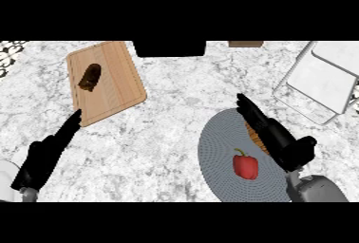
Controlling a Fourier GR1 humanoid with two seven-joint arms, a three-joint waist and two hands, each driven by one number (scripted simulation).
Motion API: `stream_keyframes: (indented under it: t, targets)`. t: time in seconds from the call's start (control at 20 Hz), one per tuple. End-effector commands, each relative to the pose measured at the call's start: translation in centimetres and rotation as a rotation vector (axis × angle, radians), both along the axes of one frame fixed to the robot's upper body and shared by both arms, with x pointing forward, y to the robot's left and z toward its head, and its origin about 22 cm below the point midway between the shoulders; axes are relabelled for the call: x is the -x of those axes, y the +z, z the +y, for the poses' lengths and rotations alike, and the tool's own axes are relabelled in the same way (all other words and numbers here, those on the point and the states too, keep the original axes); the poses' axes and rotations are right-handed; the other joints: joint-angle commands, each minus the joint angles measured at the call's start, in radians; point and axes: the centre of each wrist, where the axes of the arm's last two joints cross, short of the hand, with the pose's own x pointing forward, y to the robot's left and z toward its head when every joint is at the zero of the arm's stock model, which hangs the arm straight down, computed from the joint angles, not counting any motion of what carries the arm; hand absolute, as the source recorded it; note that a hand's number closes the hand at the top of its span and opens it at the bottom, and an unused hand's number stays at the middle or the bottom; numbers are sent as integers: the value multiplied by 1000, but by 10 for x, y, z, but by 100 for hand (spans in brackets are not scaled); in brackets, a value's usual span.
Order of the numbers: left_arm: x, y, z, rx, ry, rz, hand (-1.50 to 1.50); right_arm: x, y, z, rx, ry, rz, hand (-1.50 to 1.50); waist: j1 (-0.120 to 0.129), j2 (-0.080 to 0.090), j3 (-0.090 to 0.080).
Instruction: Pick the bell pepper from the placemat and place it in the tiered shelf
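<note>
From the head view, the red bell pepper lies on the round grey placemat at the lower right of the marbled desk, untouched. The right hand hovers over the placemat's right part, just beside the pepper and above it in the view, its fingers stretched straight and close together, holding nothing; under it something orange-brown shows that cannot be made out. The left hand rests at the lower left, fingers straight too, their tips at the corner of a wooden cutting board that carries a dark brown item. The tiered shelf, a white wire-framed rack, stands at the upper right, well apart from the pepper. As a judgement, the risk from here lies in the grasp: the pepper is rounded and smooth-looking, so fingers closing off-centre could roll it across the placemat or push it away. On the carry, the shelf's thin frame could catch the hand or the pepper. No brand, label or readable writing shows anywhere.
</note>
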Motion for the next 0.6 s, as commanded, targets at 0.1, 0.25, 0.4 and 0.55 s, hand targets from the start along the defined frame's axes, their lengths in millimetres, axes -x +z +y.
stream_keyframes:
  t: [0.1, 0.25, 0.4, 0.55]
  targets:
    - [-18, 2, -29, 66, 35, -158, 0, 17, 22, -28, 60, -315, -139, -150, -24, 15, -3]
    - [-27, 17, -36, 114, 46, -282, 0, 8, 57, -69, 117, -579, -276, -150, -55, 7, -6]
    - [-20, 10, -29, 123, 68, -211, 0, 19, 18, -112, 343, -719, -193, 150, -123, 26, -36]
    - [-18, 7, -41, 153, 64, -247, 0, 37, -5, -125, 377, -1060, -295, 150, -86, 20, -6]
